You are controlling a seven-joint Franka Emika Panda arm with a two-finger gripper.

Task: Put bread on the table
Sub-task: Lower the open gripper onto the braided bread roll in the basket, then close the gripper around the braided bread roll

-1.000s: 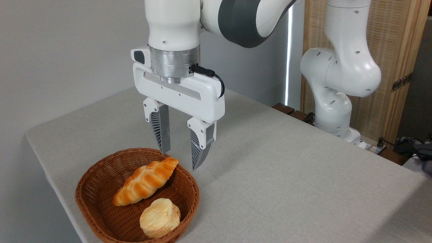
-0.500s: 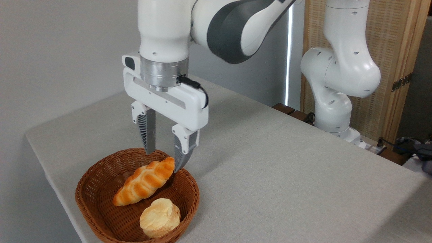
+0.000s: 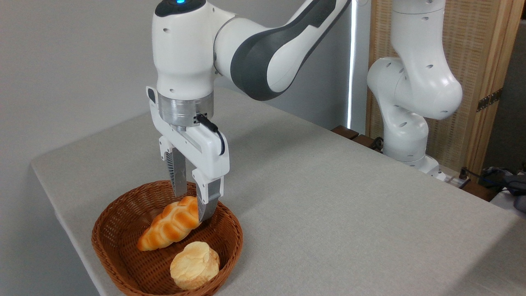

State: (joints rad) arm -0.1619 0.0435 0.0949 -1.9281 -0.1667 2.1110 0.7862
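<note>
The bread (image 3: 171, 224) lies in the wicker basket (image 3: 123, 263), in its upper half, resting against the weave with a pale round bun (image 3: 194, 264) just beside it toward five o'clock. Its long axis runs on a diagonal, from a pointed tip low at about eight o'clock up to its other end at about two o'clock. That upper end is where the gripper (image 3: 192, 205) stands: the fingers point straight down into the basket, the near finger (image 3: 206, 201) in front of the loaf's upper tip and hiding it, the far finger (image 3: 178, 177) behind. The jaws are apart, with a wide gap between them that straddles the top end of the loaf; whether either pad already touches the crust cannot be told from this view.

So the loaf's bulk lies from the pincer toward seven or eight o'clock, and the hold, if taken here, would be near one end and not at the middle. The fingers look set roughly across the long axis, which suits a pinch on the ridged body. My judgement is that the grasp is about to be closed and the lift not yet begun. A hold this far from the middle may let the free end droop or swing on the way up, and the basket rim at three o'clock must be cleared before the table (image 3: 349, 197), bare and wide toward three o'clock, can take it.
</note>
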